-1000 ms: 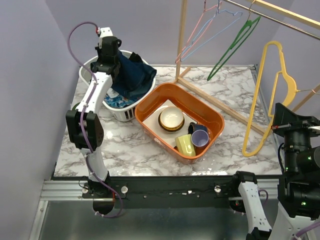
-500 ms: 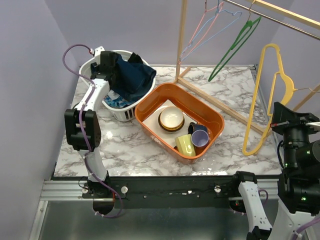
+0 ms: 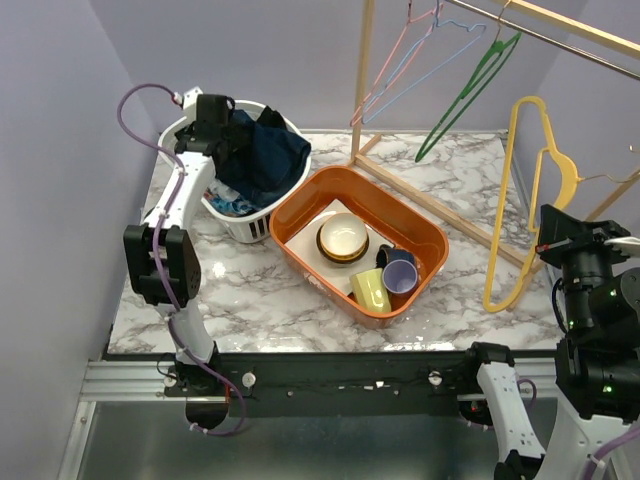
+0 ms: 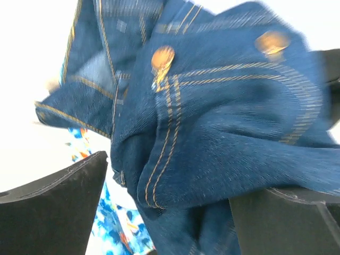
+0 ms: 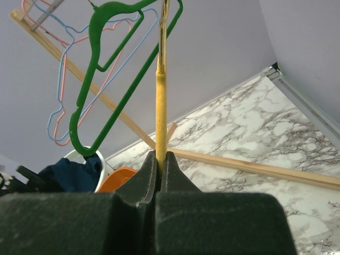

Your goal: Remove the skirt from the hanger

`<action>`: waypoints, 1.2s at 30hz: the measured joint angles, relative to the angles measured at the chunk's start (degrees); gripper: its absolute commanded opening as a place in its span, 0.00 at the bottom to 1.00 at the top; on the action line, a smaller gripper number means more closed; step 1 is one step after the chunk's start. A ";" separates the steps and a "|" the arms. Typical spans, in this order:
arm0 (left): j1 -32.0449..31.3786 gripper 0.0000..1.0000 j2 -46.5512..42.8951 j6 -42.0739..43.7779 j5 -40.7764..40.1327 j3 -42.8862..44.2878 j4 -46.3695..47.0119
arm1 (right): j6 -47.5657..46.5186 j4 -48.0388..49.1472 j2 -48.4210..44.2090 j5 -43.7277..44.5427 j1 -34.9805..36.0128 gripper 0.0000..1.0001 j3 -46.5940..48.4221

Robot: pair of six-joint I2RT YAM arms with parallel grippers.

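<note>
The dark blue denim skirt (image 3: 268, 152) lies bunched in the white laundry basket (image 3: 243, 226) at the back left, off the hanger. My left gripper (image 3: 228, 128) hovers at the basket's left rim, open. In the left wrist view the skirt (image 4: 223, 122) fills the frame, and folds of it lie between the spread fingers of the left gripper (image 4: 167, 183) without being pinched. The bare yellow hanger (image 3: 502, 200) hangs at the right. My right gripper (image 5: 162, 159) is shut on the hanger's (image 5: 161, 106) thin bar.
An orange tub (image 3: 300, 200) in the middle holds a bowl (image 3: 343, 238), a yellow-green cup (image 3: 371, 290) and a purple cup (image 3: 400, 272). A wooden rack (image 3: 362, 80) at the back right carries a green hanger (image 3: 470, 85) and thin pink and blue wire hangers (image 3: 400, 65). Patterned blue cloth (image 4: 114, 223) lies under the skirt.
My left gripper has opened and let go of the skirt, moving down a little. The skirt has sunk into the basket. The yellow hanger has swung slightly left.
</note>
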 measured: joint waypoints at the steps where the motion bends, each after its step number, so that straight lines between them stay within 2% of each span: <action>1: -0.11 0.99 -0.33 0.61 0.02 2.08 -1.27 | -0.04 -0.13 0.09 0.00 0.00 0.01 0.02; 5: -1.46 0.99 -2.54 3.91 0.72 11.28 -5.46 | -0.92 -0.76 1.77 -0.17 0.00 0.01 0.96; 8: -3.76 0.99 -5.70 6.47 1.33 14.78 -7.02 | -2.01 -0.81 3.65 -0.13 0.00 0.01 1.62; 11: -8.46 0.99 -10.45 9.46 1.25 15.63 -8.28 | -3.54 -1.16 6.32 1.01 0.00 0.01 3.10; 13: -13.77 0.99 -13.60 11.43 0.72 14.88 -9.05 | -4.57 -1.38 8.07 2.67 0.00 0.01 4.37; 17: -26.03 0.99 -18.88 15.28 0.22 9.31 -9.11 | -6.67 -1.05 11.98 5.11 0.00 0.01 7.19; 21: -33.57 0.99 -23.58 18.78 -0.87 0.72 -9.88 | -8.92 -0.59 16.70 6.29 0.00 0.01 11.30; 25: -34.47 0.99 -29.51 21.29 -1.09 -8.50 -8.02 | -11.54 -0.20 21.27 7.89 0.00 0.01 15.98; 29: -34.51 0.99 -40.19 24.70 1.53 -20.06 -1.36 | -13.84 1.38 23.69 7.72 0.00 0.01 18.47; 32: -34.71 0.99 -44.74 25.53 4.57 -23.45 2.03 | -16.55 2.60 24.92 5.42 0.00 0.01 19.37; 36: -34.88 0.99 -48.37 26.12 6.67 -27.10 6.75 | -19.39 2.01 29.40 3.89 0.00 0.01 26.01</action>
